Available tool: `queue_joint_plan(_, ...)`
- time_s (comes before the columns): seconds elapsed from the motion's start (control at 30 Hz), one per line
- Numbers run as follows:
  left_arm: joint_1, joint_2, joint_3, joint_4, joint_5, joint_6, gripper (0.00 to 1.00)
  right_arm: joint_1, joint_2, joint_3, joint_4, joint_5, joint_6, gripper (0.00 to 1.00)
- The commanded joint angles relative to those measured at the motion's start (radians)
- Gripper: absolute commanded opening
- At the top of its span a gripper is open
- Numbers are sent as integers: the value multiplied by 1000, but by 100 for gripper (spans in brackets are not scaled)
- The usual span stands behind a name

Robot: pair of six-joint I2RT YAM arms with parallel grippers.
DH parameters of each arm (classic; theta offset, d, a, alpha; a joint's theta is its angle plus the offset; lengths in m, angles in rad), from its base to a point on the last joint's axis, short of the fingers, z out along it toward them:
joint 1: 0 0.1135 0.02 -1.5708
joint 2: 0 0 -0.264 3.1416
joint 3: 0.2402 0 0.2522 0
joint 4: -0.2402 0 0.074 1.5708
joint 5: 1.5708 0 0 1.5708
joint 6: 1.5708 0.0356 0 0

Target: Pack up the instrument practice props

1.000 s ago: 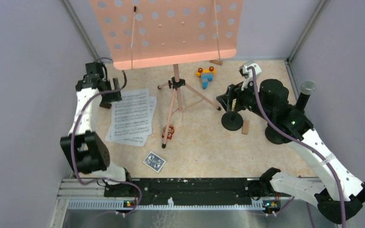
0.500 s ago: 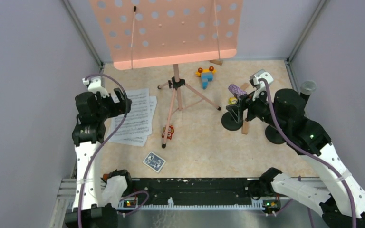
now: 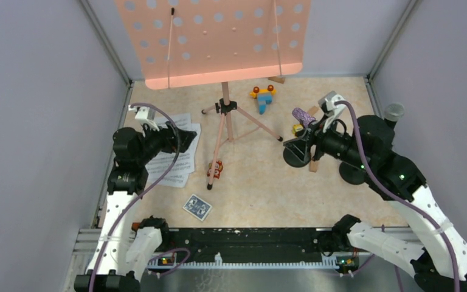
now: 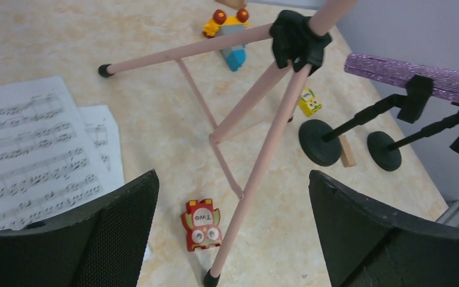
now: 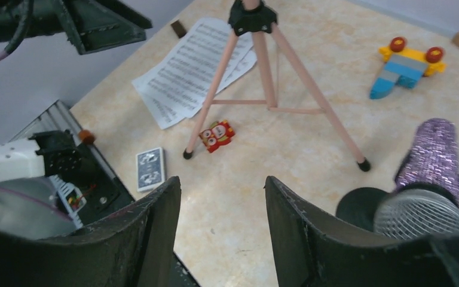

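Note:
The salmon-pink music rack (image 3: 213, 39) stands at the back on its tripod legs (image 3: 222, 140). White sheet-music pages (image 3: 173, 155) lie left of it. My left gripper (image 3: 185, 137) is open and empty above the pages' right edge, facing the tripod leg (image 4: 263, 161). The purple-glitter microphone (image 3: 304, 115) rests on a black round-based holder (image 3: 296, 155). My right gripper (image 3: 295, 143) is open and empty just beside it; the microphone (image 5: 433, 152) shows at the right in the right wrist view. The black grey-headed microphone (image 3: 393, 111) stands on the second holder (image 3: 354, 173) behind my right arm.
A red owl block (image 3: 216, 168) lies by the tripod's front foot. A blue card pack (image 3: 197, 207) lies near the front edge. A colourful toy car (image 3: 262, 96), a yellow block (image 3: 296, 128) and a wooden block (image 3: 314, 163) lie around the holders. Walls close in left, back and right.
My left arm has swung from the back-left corner forward and right, over the pages toward the tripod. My right gripper has pulled back a little, uncovering the purple microphone.

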Motion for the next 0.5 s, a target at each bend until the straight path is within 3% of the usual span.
queue_joint_plan(0.0,-74,29,-23,235,16,-60,99,158,86,-31,156,39,88,54)
queue_joint_plan(0.07,-87,53,-42,320,28,-110,99,311,113,-76,232,210,62,56)
queue_joint_plan(0.13,-88,82,-64,408,54,-173,99,383,158,-109,326,309,79,57)
queue_joint_plan(0.23,-88,150,-76,481,56,-238,99,389,210,-199,545,334,134,57)
queue_joint_plan(0.37,-88,240,-64,545,85,-262,99,388,256,-315,925,455,76,64)
queue_joint_plan(0.47,-89,296,-68,639,145,-289,99,350,343,-281,1032,469,14,66)
